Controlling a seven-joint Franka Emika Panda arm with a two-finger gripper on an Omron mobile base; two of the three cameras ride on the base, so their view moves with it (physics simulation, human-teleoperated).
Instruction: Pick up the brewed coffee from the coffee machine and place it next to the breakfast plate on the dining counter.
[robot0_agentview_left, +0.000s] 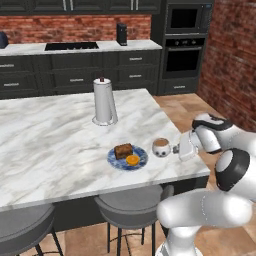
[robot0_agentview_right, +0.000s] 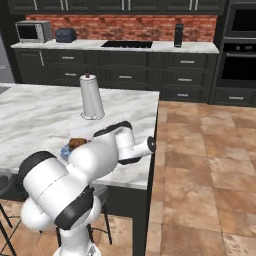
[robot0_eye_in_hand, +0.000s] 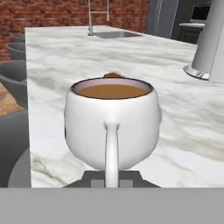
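While paper-towel roll (robot0_agentview_left: 104, 102) stands well apart, mug (robot0_agentview_left: 161, 147) sits beside plate (robot0_agentview_left: 127, 158).

Left base cam: behind arm on its left, high, looks fwd/down over dining counter (robot0_agentview_left: 60, 140) toward brick back wall + oven; arm rises lower right. Right base cam: same height, behind arm on its right, arm bulk fills lower left and blocks most of counter edge near it. Both share counter top, paper-towel roll (robot0_agentview_left: 104, 102) (robot0_agentview_right: 91, 97), breakfast plate (robot0_agentview_left: 127, 158) (in right cam prob. the bit at (robot0_agentview_right: 67, 148), mostly hidden), back counter w/ cooktop (robot0_agentview_left: 71, 46) (robot0_agentview_right: 127, 44). Hand cam: very low, close, looks level across counter at brewed coffee (robot0_eye_in_hand: 112, 124), handle facing lens; roll base at right edge (robot0_eye_in_hand: 210, 48).
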